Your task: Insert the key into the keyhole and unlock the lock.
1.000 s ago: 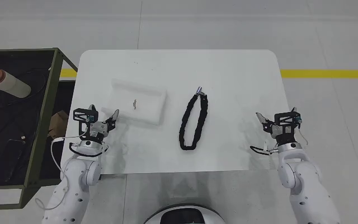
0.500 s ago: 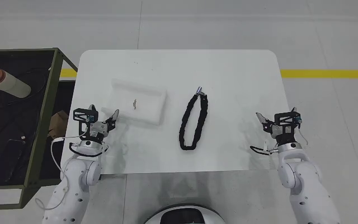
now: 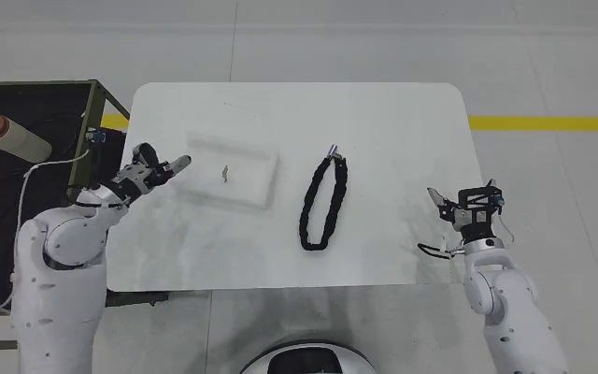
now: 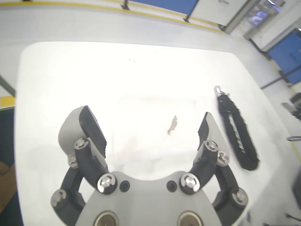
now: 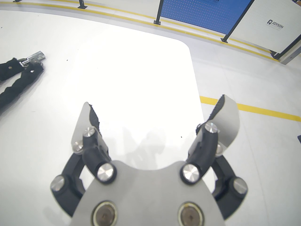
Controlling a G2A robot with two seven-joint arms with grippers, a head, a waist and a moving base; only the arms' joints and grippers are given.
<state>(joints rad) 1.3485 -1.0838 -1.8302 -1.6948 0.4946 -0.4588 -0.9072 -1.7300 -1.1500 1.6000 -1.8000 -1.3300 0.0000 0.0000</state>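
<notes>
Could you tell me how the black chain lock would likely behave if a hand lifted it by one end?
The black fabric-sleeved chain lock lies in a limp, bent loop, so it would probably sag and swing rather than hold shape. Its silver metal lock end hints at real weight for its size.

The left arm (image 3: 65,238) and right arm (image 3: 505,304) are glossy white with rounded shells. A thin white cable (image 3: 42,168) loops off the left arm. The left gripper (image 4: 145,114) has a silver plate (image 4: 145,203), black linkages (image 4: 87,161), round silver screws (image 4: 107,183) and curved metal fingers (image 4: 67,130) faced with ribbed black pads (image 4: 93,128). The right gripper (image 5: 156,102) is built alike.
</notes>
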